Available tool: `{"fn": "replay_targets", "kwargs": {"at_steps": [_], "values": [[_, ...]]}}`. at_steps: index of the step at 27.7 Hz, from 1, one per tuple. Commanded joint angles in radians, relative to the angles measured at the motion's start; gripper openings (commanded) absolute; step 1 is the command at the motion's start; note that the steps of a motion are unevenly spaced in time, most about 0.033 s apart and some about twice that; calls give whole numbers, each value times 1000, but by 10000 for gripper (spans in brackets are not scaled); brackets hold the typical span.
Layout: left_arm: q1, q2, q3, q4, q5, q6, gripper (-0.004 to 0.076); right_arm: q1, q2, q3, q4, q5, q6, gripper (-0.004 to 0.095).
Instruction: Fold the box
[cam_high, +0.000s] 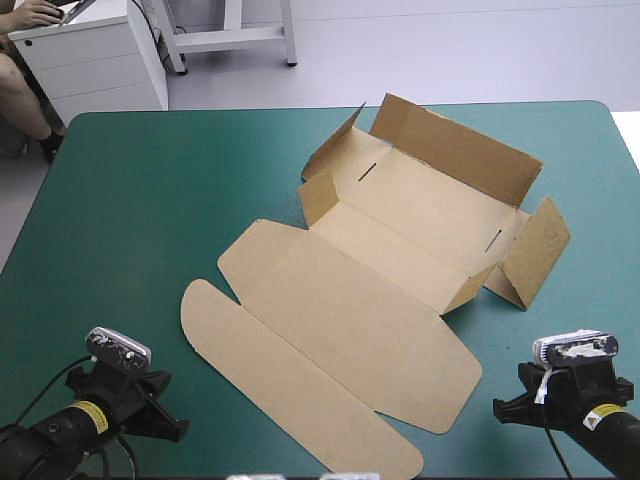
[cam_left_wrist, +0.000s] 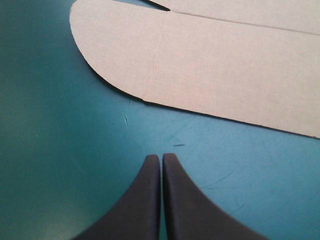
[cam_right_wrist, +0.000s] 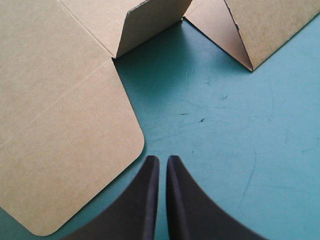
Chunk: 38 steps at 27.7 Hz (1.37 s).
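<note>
**A:** How do the grippers stand?

**B:** The left gripper (cam_left_wrist: 161, 158) has its black fingers pressed together in one point. Nothing is between them, and it sits over bare teal-green cover (cam_left_wrist: 45, 165) near the tabletop's near left corner. The right gripper (cam_right_wrist: 162, 159) is the same, fingers together and empty, near the near right corner.

**A:** What lies ahead of the left one?

**B:** The rounded end of the long tuck flap (cam_left_wrist: 120, 45), flat on the cover, with a crease crossing it. A strip of cover lies between it and the fingertips, so they don't touch.

**A:** And ahead of the right?

**B:** The rounded corner of the lid panel (cam_right_wrist: 60, 130), lying flat. It is just beside the fingertips but apart from them. Farther on are the end of a raised wall (cam_right_wrist: 150, 22) and a side flap (cam_right_wrist: 270, 25) tilted like a tent, its lower edge on the cover.

**A:** Where is the box as a whole?

**B:** The brown box (cam_high: 410, 220) lies slantwise from the tabletop's middle toward its far right corner. The tray part is at the far end. Its far wall (cam_high: 460, 150) is up, the flaps at both ends are partly raised, and the floor shows two slits (cam_high: 367, 170). The lid panel and tuck flap spread flat toward the near edge, between the two grippers. Neither gripper touches the board.
</note>
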Motion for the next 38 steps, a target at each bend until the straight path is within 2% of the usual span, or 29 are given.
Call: {"fn": "replay_targets", "kwargs": {"at_steps": [1, 3, 8, 10, 14, 19, 21, 26, 30, 33, 38], "values": [[-7, 6, -33, -3, -50, -5, -8, -1, 9, -23, 15, -50, -13, 153], [-7, 6, -33, -3, -50, -5, -8, -1, 9, -23, 15, -49, -21, 230], [-7, 6, -33, -3, -50, -5, -8, -1, 9, -23, 17, -47, -55, 525], [-7, 6, -33, -3, -50, -5, -8, -1, 9, -23, 17, -44, -50, 581], [-7, 6, -33, -3, -50, -5, -8, -1, 9, -34, 17, -11, 40, 599], [-7, 6, -33, -3, -50, -5, -8, -1, 9, -86, 15, 125, 211, 606], [-7, 6, -33, -3, -50, -5, -8, -1, 9, -112, 17, 143, 272, 627], [-7, 6, -33, -3, -50, -5, -8, -1, 10, -177, 29, 91, 351, 658], [-7, 6, -33, -3, -50, -5, -8, -1, 59, -214, 87, 49, 401, 664], [-7, 6, -33, -3, -50, -5, -8, -1, 216, -252, 171, 8, 405, 664], [-7, 6, -33, -3, -50, -5, -8, -1, 459, -333, 198, -14, 427, 664]]}}
